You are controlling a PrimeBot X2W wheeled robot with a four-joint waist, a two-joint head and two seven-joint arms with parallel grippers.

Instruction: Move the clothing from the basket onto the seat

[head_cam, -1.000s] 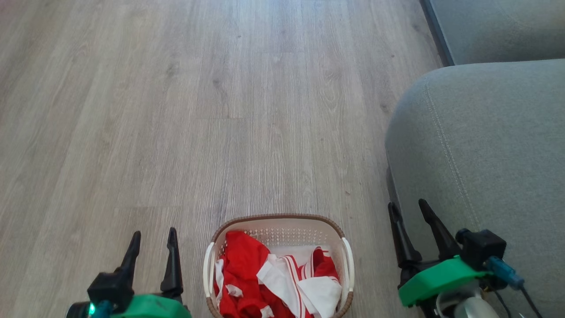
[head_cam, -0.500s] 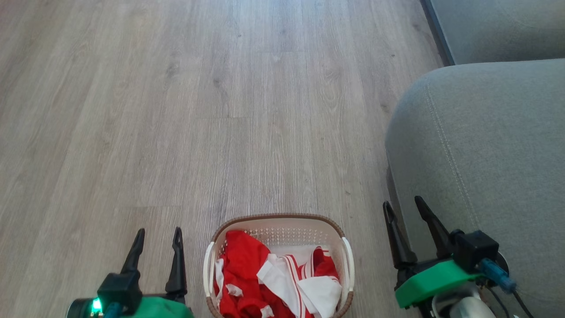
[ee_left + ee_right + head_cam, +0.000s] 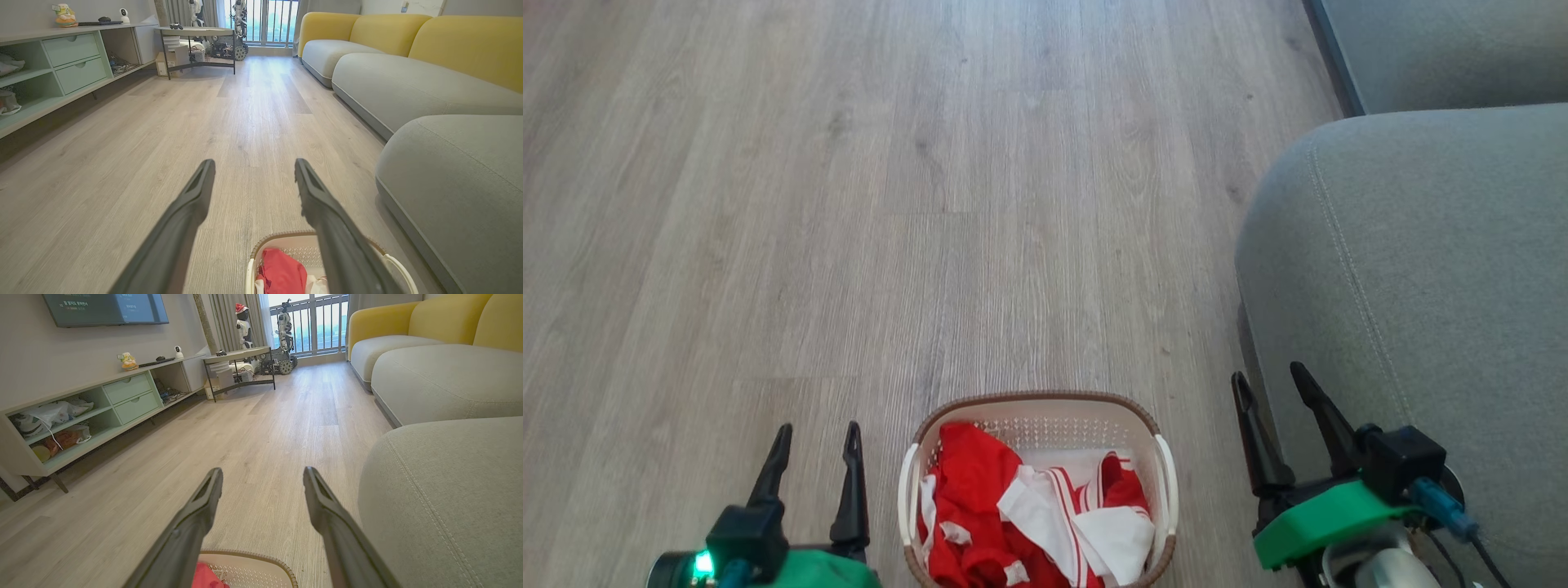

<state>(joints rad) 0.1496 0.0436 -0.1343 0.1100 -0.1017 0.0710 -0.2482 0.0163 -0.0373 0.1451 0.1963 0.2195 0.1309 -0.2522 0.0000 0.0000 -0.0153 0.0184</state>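
Note:
The basket (image 3: 1037,402) stands on the wooden floor at the bottom centre of the head view, its brown rim and white handles showing. Red and white clothing (image 3: 1029,514) lies crumpled inside it. The grey-green seat (image 3: 1445,269) rises on the right. My left gripper (image 3: 818,433) hovers open to the left of the basket, nothing between its fingers. Beside the seat's rounded edge, right of the basket, my right gripper (image 3: 1267,377) is open and empty too. The left wrist view looks over the basket (image 3: 282,237) with red clothing (image 3: 282,271); the right wrist view catches the basket (image 3: 253,555) rim and the seat (image 3: 449,490).
Bare wood floor (image 3: 890,204) stretches ahead of the basket. Another grey cushion (image 3: 1445,49) lies beyond the seat. Farther off are a green-white low shelf unit (image 3: 94,412), a small black-legged table (image 3: 237,359), yellow sofa backs (image 3: 429,41) and other robots by the window.
Over the last second the left gripper shifted slightly right and the right gripper slightly left. The camera tipped a little, so the basket sits marginally higher in view.

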